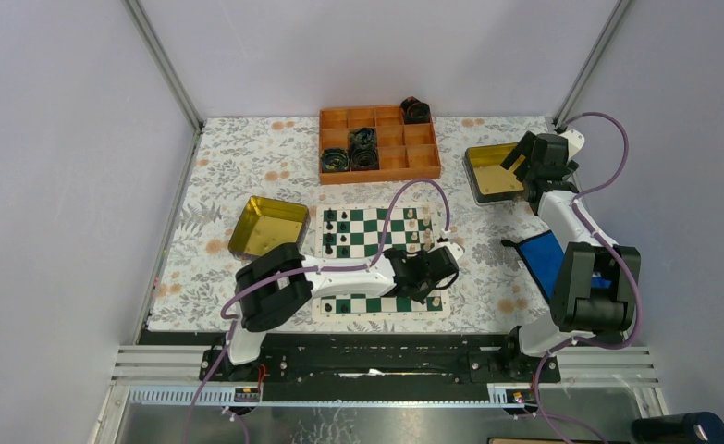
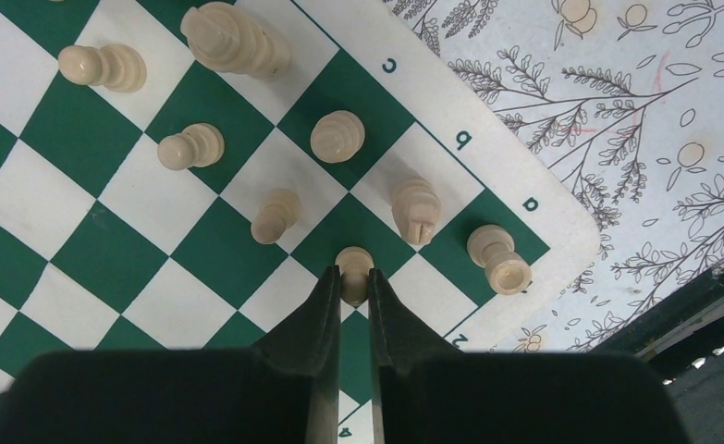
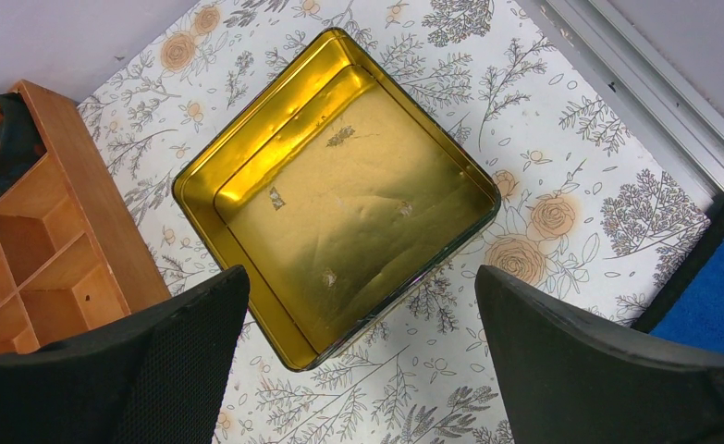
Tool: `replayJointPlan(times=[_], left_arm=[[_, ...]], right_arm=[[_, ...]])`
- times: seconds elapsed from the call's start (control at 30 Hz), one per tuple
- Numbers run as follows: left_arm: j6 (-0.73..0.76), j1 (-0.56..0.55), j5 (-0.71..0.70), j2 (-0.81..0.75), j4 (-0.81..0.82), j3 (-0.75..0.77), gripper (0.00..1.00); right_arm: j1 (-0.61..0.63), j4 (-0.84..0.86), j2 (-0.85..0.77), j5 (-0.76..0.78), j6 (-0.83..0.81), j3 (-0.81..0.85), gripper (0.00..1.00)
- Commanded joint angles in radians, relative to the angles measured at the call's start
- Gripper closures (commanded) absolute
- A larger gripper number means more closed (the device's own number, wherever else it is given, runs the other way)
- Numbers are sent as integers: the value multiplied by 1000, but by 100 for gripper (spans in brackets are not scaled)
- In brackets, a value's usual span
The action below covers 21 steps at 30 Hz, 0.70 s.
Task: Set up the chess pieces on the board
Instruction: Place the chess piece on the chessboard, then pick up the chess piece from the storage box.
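The green and white chessboard (image 1: 367, 242) lies at the table's middle, and also fills the left wrist view (image 2: 108, 250). Black pieces (image 1: 342, 227) stand along its left side, cream pieces (image 1: 421, 225) on its right. My left gripper (image 2: 354, 282) is shut on a cream pawn (image 2: 353, 263) over the board's right corner, beside a cream rook (image 2: 497, 259) and several other cream pieces (image 2: 337, 136). In the top view the left gripper (image 1: 439, 262) is over the board's right part. My right gripper (image 3: 362, 314) is open and empty above a yellow-lined tin (image 3: 349, 185).
An orange compartment tray (image 1: 378, 143) with black coiled rolls stands at the back. A second yellow-lined tin (image 1: 267, 227) lies left of the board, the other tin (image 1: 492, 171) at the right. A blue object (image 1: 541, 259) lies near the right arm.
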Motion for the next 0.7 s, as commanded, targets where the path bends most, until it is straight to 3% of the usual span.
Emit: replayJointPlan(times=[0.0, 0.3, 0.67], left_arm=[[18, -6, -26, 24, 38, 27, 81], [25, -6, -54, 25, 40, 26, 64], [18, -6, -97, -8, -29, 62, 61]], right_arm=[[4, 36, -37, 6, 2, 7, 0], [4, 31, -31, 7, 0, 14, 0], [4, 31, -23, 8, -2, 19, 0]])
